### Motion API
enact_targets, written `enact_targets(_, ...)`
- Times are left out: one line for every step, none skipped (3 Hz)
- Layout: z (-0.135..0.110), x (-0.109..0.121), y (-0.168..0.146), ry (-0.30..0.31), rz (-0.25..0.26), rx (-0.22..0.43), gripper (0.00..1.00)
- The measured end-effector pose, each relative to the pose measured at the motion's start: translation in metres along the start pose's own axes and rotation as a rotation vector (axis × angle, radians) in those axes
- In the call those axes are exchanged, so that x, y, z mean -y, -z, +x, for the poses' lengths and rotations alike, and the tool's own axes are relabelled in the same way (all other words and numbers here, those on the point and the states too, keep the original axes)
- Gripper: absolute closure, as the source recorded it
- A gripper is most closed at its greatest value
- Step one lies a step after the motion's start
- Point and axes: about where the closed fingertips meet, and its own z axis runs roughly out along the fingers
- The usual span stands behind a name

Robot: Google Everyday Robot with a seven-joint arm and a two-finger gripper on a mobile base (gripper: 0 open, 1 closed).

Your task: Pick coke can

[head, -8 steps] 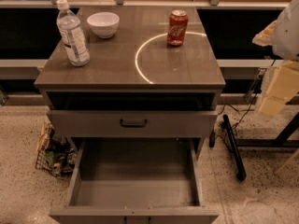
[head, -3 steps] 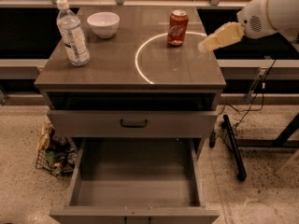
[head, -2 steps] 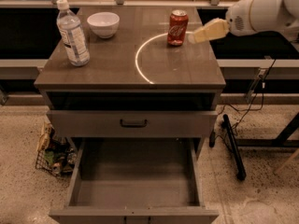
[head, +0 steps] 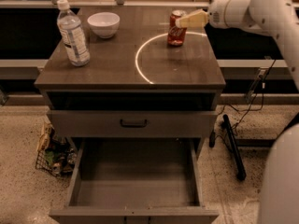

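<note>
The coke can [head: 175,31] is red-orange with white script and a silver top. It stands upright at the back right of the cabinet top [head: 112,66], on the white ring mark. My gripper [head: 183,20] reaches in from the right on a white arm and sits at the can's upper part, its cream fingers [head: 191,19] overlapping the can's top right. The can stands on the surface.
A clear water bottle [head: 73,33] stands at the left and a white bowl [head: 103,24] at the back left. The bottom drawer [head: 134,185] is pulled open below. A wire basket of clutter [head: 53,150] sits on the floor at the left. Cables and a black bar [head: 233,146] lie at the right.
My arm has swung in from the right and moved left along the back of the cabinet top, bringing the gripper up to the coke can. The can has not moved.
</note>
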Motion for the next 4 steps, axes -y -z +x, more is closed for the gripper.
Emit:
enact_targets(-0.002, -0.001, -0.032, -0.023, -0.047, 0.029, 0.00)
enact_targets(0.003, -0.016, -0.070, -0.045, -0.126, 0.038, 0.02)
enact_targets(0.011, -0.027, -0.088, -0.077, -0.171, 0.036, 0.24)
enact_targets(0.024, -0.032, -0.095, -0.101, -0.200, 0.027, 0.48)
